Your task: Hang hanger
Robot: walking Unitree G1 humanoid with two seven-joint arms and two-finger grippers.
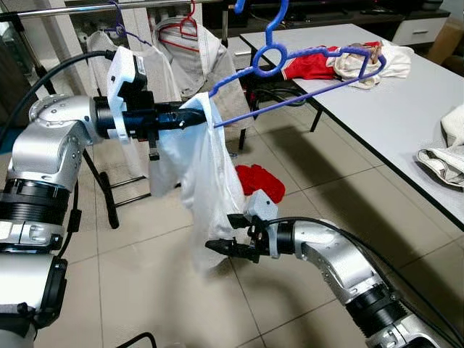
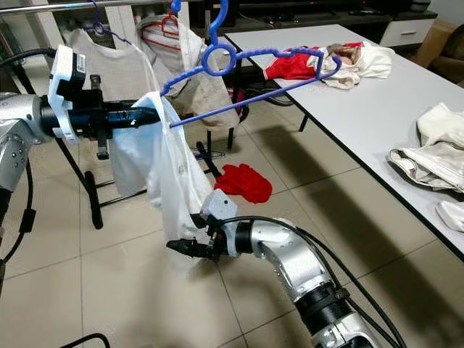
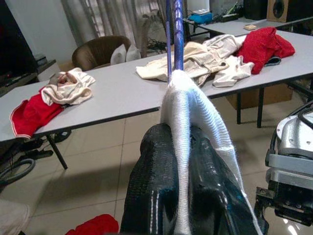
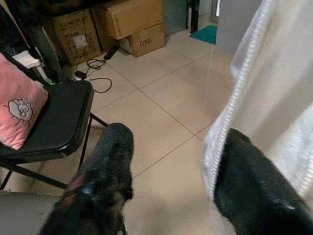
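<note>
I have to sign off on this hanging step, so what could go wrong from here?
The white garment hangs from one end of the blue hanger, where the left gripper clamps it; it could slip off when lifted to the rack. The right gripper sits open at the hem, and closing could snag or tug the cloth.

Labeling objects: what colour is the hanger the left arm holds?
Blue hanger, clearest in the left eye view.

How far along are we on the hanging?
Done: the white shirt is draped on one end of the blue hanger. In hand: the left hand pinches shirt and hanger together, held up off the rail. The right hand, open, sits at the shirt's hem. Left: hooking the hanger onto the rail.
</note>
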